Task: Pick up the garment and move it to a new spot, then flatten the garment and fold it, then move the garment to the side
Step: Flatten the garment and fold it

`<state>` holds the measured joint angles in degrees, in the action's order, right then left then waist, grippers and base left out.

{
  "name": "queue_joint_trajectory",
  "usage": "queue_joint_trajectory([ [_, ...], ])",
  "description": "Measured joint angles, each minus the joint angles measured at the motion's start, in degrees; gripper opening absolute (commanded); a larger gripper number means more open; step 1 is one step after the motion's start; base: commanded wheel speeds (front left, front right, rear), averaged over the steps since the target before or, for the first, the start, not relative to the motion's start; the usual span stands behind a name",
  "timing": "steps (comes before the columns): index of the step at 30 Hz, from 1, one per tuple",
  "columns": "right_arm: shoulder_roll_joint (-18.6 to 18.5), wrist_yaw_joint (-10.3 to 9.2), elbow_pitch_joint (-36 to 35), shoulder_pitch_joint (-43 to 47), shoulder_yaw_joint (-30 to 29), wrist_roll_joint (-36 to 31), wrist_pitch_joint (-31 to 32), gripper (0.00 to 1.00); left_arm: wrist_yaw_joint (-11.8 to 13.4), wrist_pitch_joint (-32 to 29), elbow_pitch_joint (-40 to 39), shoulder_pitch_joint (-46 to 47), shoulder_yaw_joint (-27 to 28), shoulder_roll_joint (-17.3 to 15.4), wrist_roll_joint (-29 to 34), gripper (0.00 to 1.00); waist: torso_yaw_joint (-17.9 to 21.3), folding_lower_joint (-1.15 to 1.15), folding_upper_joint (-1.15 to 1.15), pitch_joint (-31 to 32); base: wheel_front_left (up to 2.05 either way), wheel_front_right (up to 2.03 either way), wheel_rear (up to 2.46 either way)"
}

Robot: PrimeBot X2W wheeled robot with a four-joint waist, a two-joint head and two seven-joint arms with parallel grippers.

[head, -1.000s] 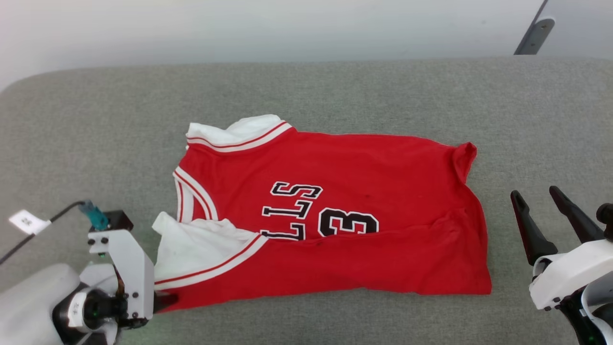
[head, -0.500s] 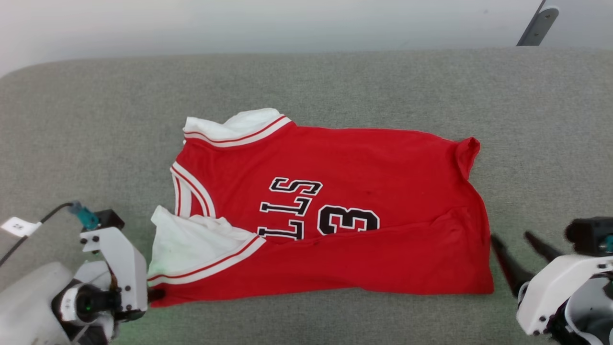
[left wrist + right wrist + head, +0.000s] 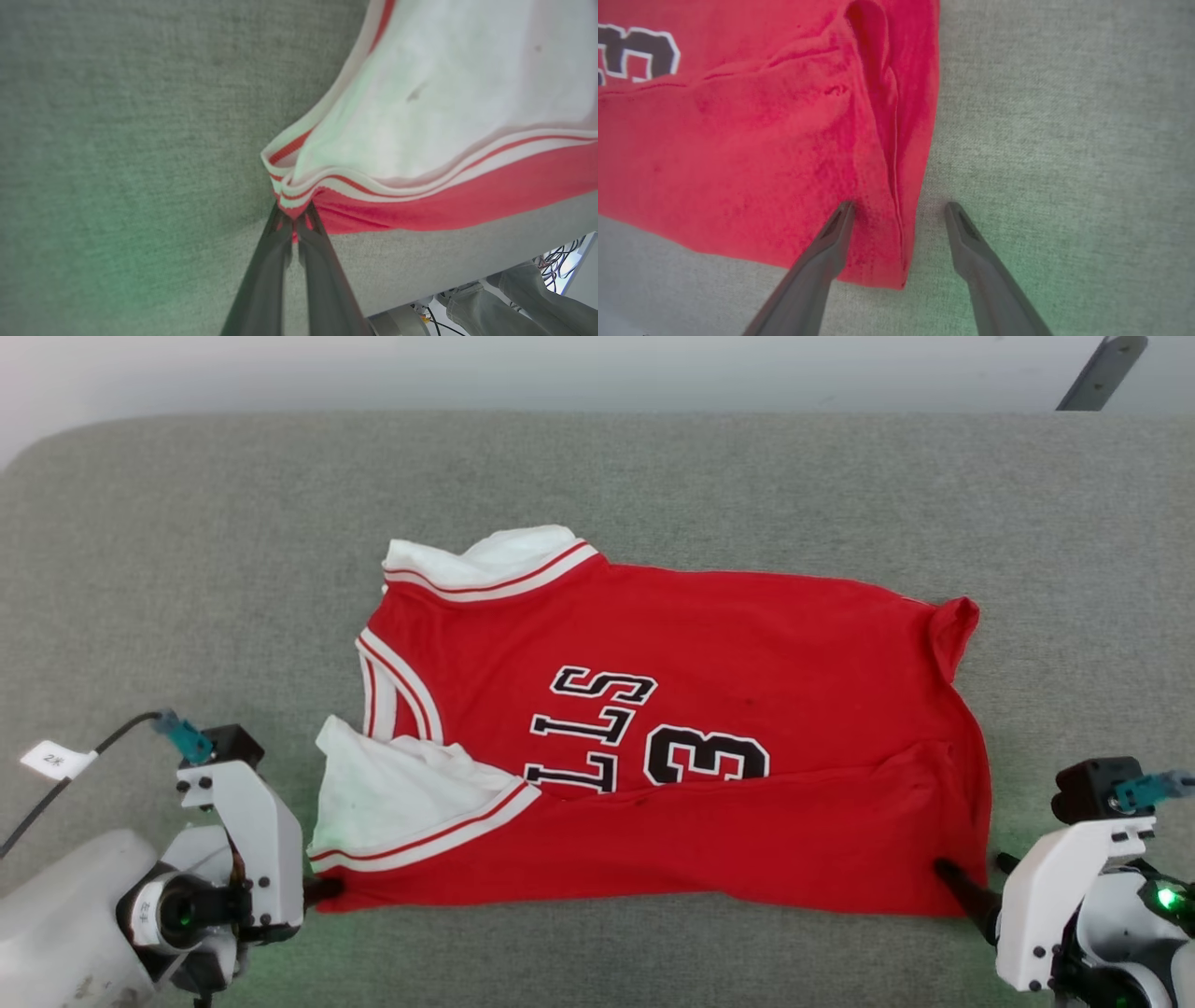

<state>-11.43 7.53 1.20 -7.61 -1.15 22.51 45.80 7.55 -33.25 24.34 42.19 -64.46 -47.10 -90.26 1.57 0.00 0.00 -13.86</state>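
The garment (image 3: 747, 653) is lying spread on the grey desk (image 3: 187, 569), its collar end pointing to the robot's left and its hem to the right. It is showing red cloth, white sleeve panels with red-and-white striped trim, and sideways black-and-white lettering with a 3. Its near edge is lying folded over the body. The left hand (image 3: 293, 219) is pinching its near left corner.

place: robot lab | signs: grey cloth-covered bench (image 3: 653, 467); loose cables (image 3: 558, 254) beneath its edge
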Motion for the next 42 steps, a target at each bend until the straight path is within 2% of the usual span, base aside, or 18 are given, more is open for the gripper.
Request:
queue_joint_trajectory([
  [2, -0.12, 0.00, 2.04, -1.27, 0.07, -0.59, 0.83, 1.00, -0.25, 0.09, 0.08, 0.08, 0.09, 0.21, 0.00, 0.00, -0.31, 0.00, 0.00, -0.22, 0.00, 0.00, 0.00],
  [3, -0.20, 0.00, 3.04, -1.86, 0.35, -0.68, 1.43, 0.77, -0.35, 0.18, 0.11, 0.12, 0.11, 0.37, 0.00, 0.00, -0.47, 0.00, 0.00, -0.31, 0.00, 0.00, 0.00],
  [4, -0.33, 0.00, 3.87, -2.48, 0.56, -0.66, 1.64, 0.02, -0.49, 0.24, 0.21, 0.13, 0.18, 0.56, 0.00, 0.00, -0.63, 0.00, 0.00, -0.38, 0.00, 0.00, 0.00],
  [5, -0.53, 0.00, 4.79, -3.02, 0.73, -0.68, 1.78, 0.00, -0.51, 0.43, 0.31, 0.12, 0.24, 0.75, 0.00, 0.00, -0.78, 0.00, 0.00, -0.44, 0.00, 0.00, 0.00],
  [11, -1.47, 0.00, 7.04, -5.09, 1.42, -0.18, 3.13, 0.00, -0.99, 1.00, -0.03, 0.05, 0.52, 0.80, -0.01, 0.00, -1.41, 0.00, 0.00, -0.57, 0.00, 0.00, 0.00],
  [18, -4.02, 0.08, 5.69, -5.27, 2.22, 1.23, 5.41, 0.00, -0.29, 1.00, -3.85, -0.59, 0.77, -1.89, -0.02, 0.00, -1.59, 0.00, 0.00, 0.13, 0.00, 0.00, 0.00],
  [27, -8.51, 0.07, -0.12, -0.90, 2.23, 2.48, 12.02, 0.00, 4.64, 0.42, -15.29, -4.14, 0.00, -8.64, -0.02, 0.00, -1.69, 0.00, 0.00, 1.83, 0.00, 0.00, 0.00],
  [33, -9.11, 0.05, -4.53, 3.69, 0.46, 3.47, 17.13, 0.00, 8.89, 0.77, -23.74, -7.25, -0.62, -12.90, -0.37, 0.00, -1.94, 0.00, 0.00, 2.34, 0.00, 0.00, 0.00],
  [37, -8.61, 0.04, -6.54, 6.53, -1.38, 3.46, 19.71, 0.00, 10.63, 1.46, -27.09, -9.61, -1.33, -13.71, -1.04, 0.00, -2.03, 0.00, 0.00, 2.32, 0.00, 0.00, 0.00],
  [42, -7.09, 0.02, -7.12, 8.44, -2.13, 2.35, 19.74, 0.00, 11.20, 2.30, -27.21, -11.63, -2.37, -12.73, -1.43, 0.00, -1.96, 0.00, 0.00, 2.06, 0.00, 0.00, 0.00],
])
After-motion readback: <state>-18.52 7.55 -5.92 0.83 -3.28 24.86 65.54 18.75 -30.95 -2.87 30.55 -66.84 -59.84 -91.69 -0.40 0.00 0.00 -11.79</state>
